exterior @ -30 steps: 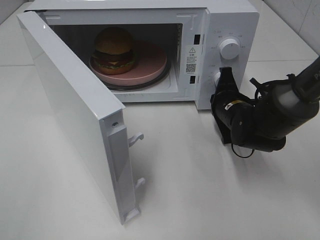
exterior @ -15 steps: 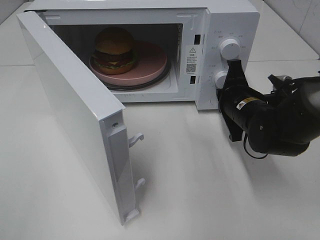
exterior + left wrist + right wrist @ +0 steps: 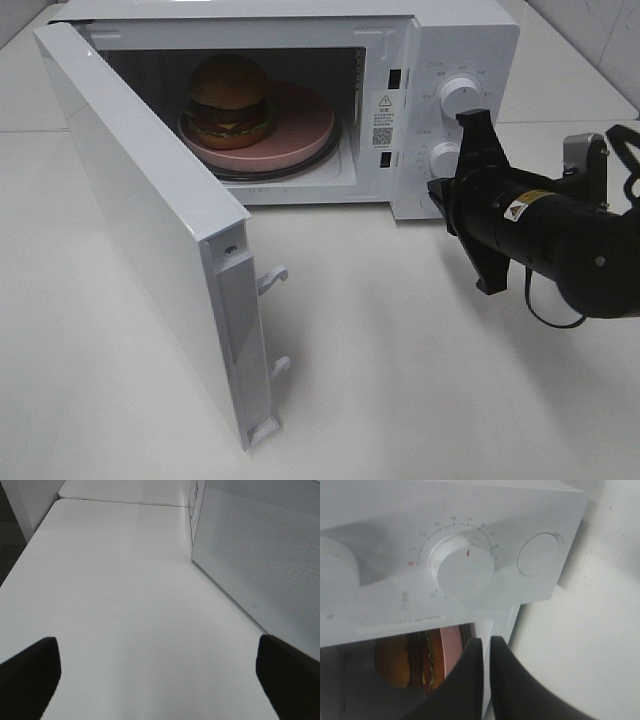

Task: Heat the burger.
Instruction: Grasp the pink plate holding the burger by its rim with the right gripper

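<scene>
The burger [image 3: 228,98], with its golden-brown bun, sits on a pink plate [image 3: 305,125] inside the white microwave [image 3: 470,40], whose door [image 3: 150,220] stands wide open. My right gripper [image 3: 438,190] is shut and empty, its tips close to the lower corner of the control panel, just below the lower knob [image 3: 443,157]. The right wrist view has the shut gripper [image 3: 485,641] under that knob [image 3: 461,567], with the burger [image 3: 402,662] visible in the cavity beyond. My left gripper [image 3: 160,680] is open over the bare tabletop beside the door's outer face [image 3: 260,555]; the exterior view does not show it.
An upper knob [image 3: 459,95] sits above the lower one, and a round button [image 3: 538,554] is near the panel's bottom. The open door juts far out over the white table [image 3: 400,380], with its latch hooks [image 3: 272,278] on the free edge.
My right arm has swung to the right and rolled at the wrist, and the gripper has dropped from the lower knob towards the panel's bottom corner. The burger, door and left gripper are unchanged.
</scene>
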